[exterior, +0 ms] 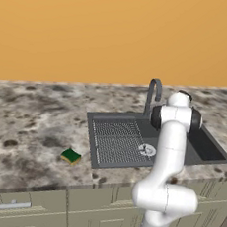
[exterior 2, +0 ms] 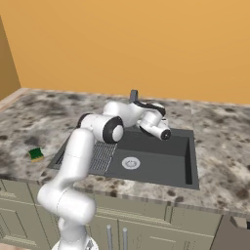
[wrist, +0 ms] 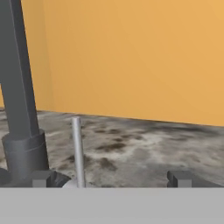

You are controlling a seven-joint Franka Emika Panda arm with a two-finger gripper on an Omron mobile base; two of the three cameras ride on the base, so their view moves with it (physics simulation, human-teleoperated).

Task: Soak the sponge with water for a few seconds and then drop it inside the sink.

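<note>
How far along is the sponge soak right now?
Nothing looks done yet. The sponge lies on the counter left of the sink, untouched, and no water runs from the faucet. The open hand is at the faucet's lever. Left: water on, fetch, soak, drop.

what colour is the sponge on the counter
Dark green on top with a yellow base. The sponge shows best in the left base view.

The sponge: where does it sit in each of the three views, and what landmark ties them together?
Left base view: sponge on the counter, left of the sink.
Right base view: sponge at far left, left of the drainboard.
Hand view: not in it.
Shared landmark: the faucet.
</note>
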